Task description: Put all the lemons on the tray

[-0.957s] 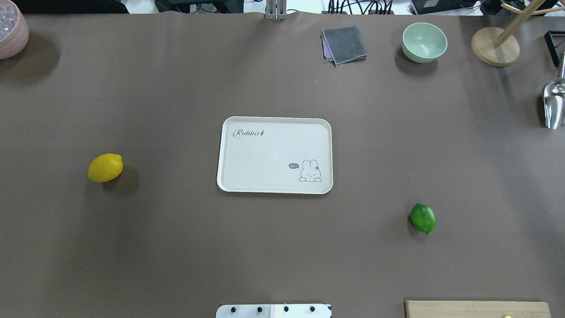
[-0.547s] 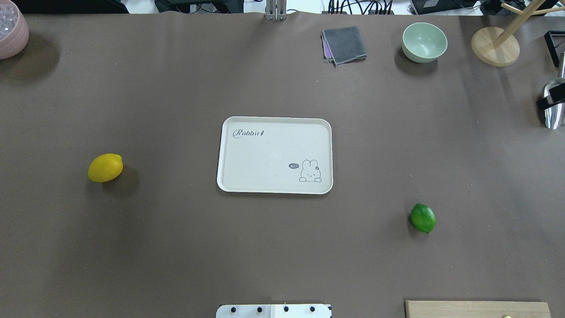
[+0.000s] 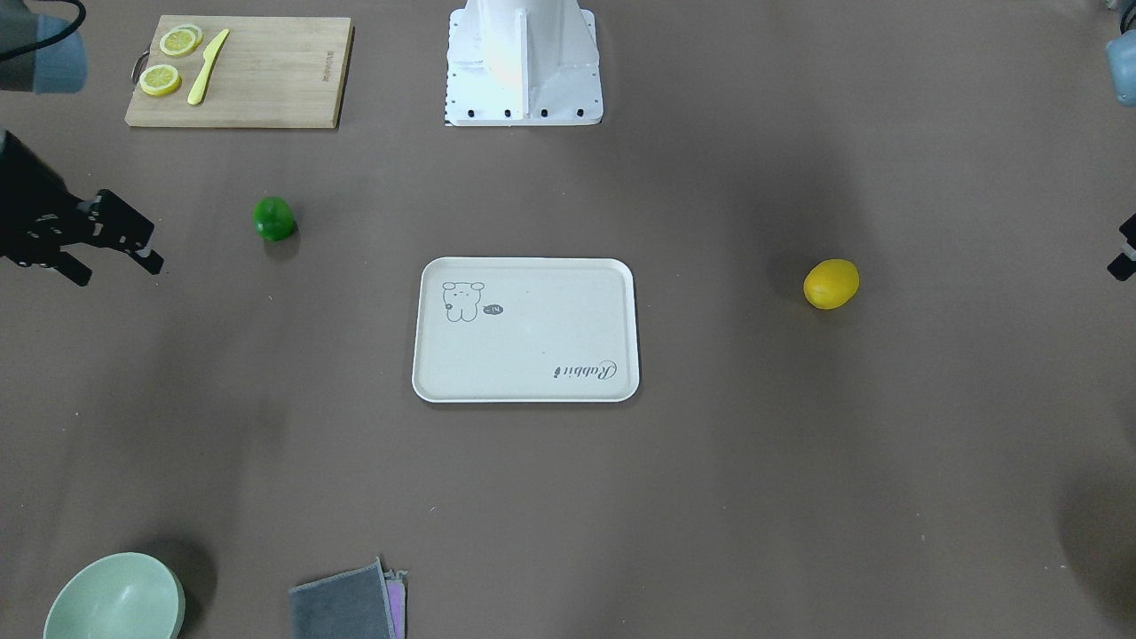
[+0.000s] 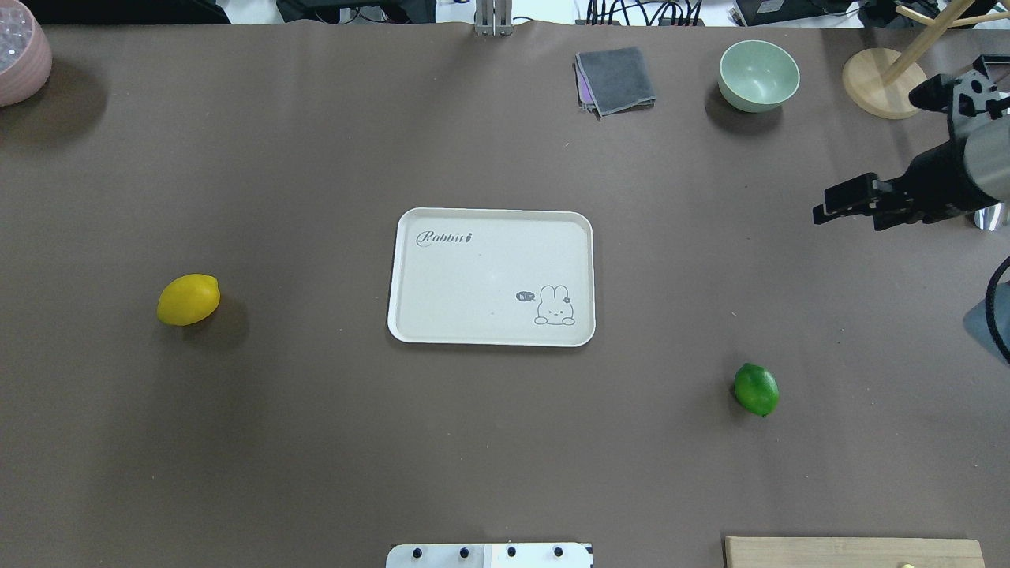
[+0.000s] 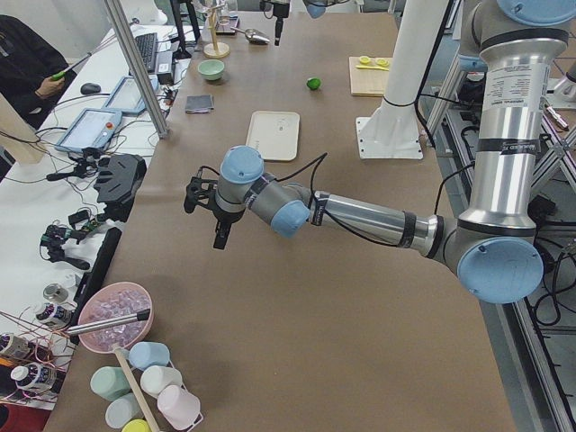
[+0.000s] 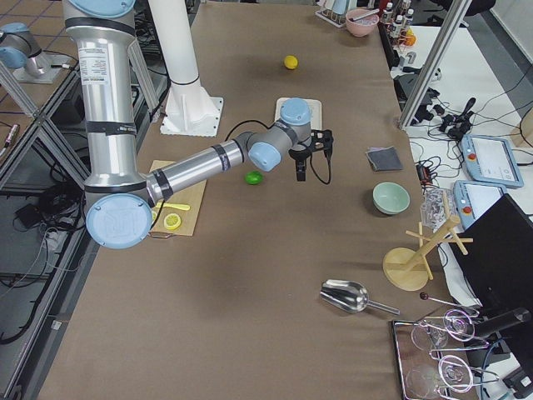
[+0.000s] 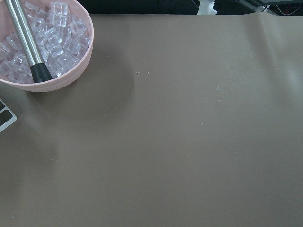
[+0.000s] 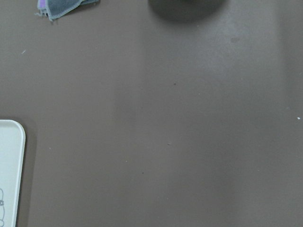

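The yellow lemon point(image 4: 188, 300) lies on the table left of the cream tray point(image 4: 473, 276). The green lemon point(image 4: 756, 389) lies to the tray's right, nearer the robot. The tray holds nothing. In the front view my right gripper point(image 3: 122, 271) hangs above the table with its jaws apart and empty, well apart from the green lemon point(image 3: 273, 218). My left gripper point(image 5: 207, 216) hangs over the table's left end, far from the yellow lemon point(image 3: 831, 284). Only a sliver of it point(image 3: 1123, 256) shows in the front view, so I cannot tell its state.
A bamboo board point(image 3: 266, 89) with lemon slices and a knife lies near the robot's base point(image 3: 524, 62). A pink bowl of ice point(image 7: 71, 71) stands at the far left. A grey cloth point(image 4: 615, 79), a green bowl point(image 4: 759, 75), a wooden stand point(image 4: 884, 83) and a metal scoop point(image 6: 346, 293) are at the far right.
My right arm has come into the overhead view from the right edge and moved left over the table. The lemons and the tray have not moved.
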Robot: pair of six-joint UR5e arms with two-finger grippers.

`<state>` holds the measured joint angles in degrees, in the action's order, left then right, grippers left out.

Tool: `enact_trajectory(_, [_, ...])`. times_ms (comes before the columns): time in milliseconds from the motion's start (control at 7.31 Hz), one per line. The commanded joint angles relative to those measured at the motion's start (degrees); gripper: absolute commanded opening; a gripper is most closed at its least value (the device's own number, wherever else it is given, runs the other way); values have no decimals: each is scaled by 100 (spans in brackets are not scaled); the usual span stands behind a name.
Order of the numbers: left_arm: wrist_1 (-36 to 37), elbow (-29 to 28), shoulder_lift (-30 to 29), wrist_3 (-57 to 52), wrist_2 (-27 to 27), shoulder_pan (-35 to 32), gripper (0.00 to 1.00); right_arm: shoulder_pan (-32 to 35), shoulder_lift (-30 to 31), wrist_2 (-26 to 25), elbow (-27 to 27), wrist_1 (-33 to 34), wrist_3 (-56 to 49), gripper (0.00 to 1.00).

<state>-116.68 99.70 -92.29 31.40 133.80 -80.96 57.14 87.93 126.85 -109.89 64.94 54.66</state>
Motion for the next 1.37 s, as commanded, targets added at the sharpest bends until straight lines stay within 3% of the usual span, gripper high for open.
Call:
enact_trajectory(0, [-126,6,-61,182,-3,159,98,-911,163,-450,-6,-480,509,100])
enact_trajectory(274, [-293,-3,-52,191,-3,177,98,-1842,163,-1245,-15,-500,1176,100])
enact_trajectory(821, [-477,24,17,208,15,169,98,-2320,707,-1312,-401,-491,1161,100])
enact_trajectory(1231, [-513,32,18,200,32,169,98,-2759,744,-1530,-306,-447,1169,100])
